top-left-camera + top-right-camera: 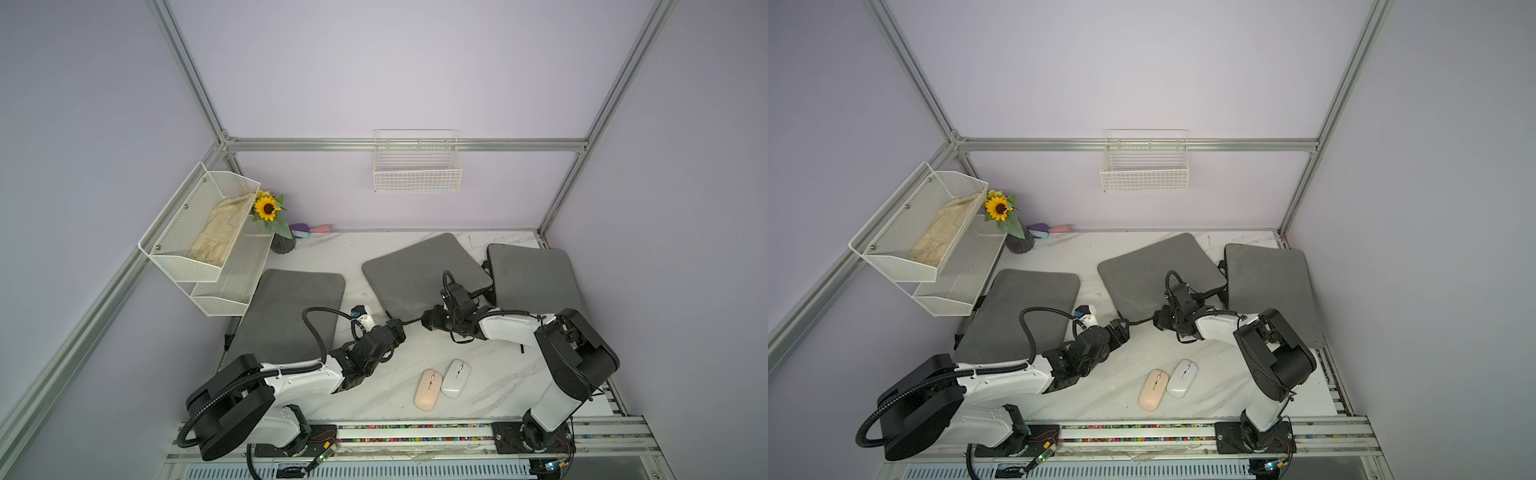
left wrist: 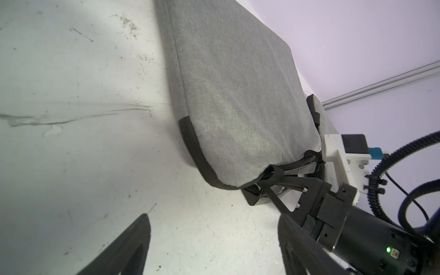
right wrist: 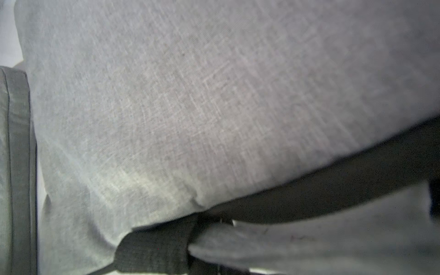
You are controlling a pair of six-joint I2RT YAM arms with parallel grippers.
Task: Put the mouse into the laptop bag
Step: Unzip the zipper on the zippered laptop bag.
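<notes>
Two mice lie side by side near the table's front: a pink mouse [image 1: 428,390] [image 1: 1153,389] and a white mouse [image 1: 456,378] [image 1: 1182,378]. Neither is touched. The middle grey laptop bag [image 1: 419,274] [image 1: 1154,270] [image 2: 238,95] lies flat behind them. My right gripper [image 1: 427,322] [image 1: 1157,320] is shut on the black handle [image 2: 272,173] [image 3: 154,250] at the bag's front edge. My left gripper [image 1: 400,328] [image 1: 1120,328] [image 2: 214,228] hangs open just left of that corner, over bare table, with nothing between its fingers.
Two more grey bags lie flat, one at the left [image 1: 291,316] and one at the right [image 1: 532,278]. A white mesh shelf [image 1: 199,232] and a sunflower vase [image 1: 282,243] stand at the back left. A wire basket [image 1: 417,170] hangs on the back wall.
</notes>
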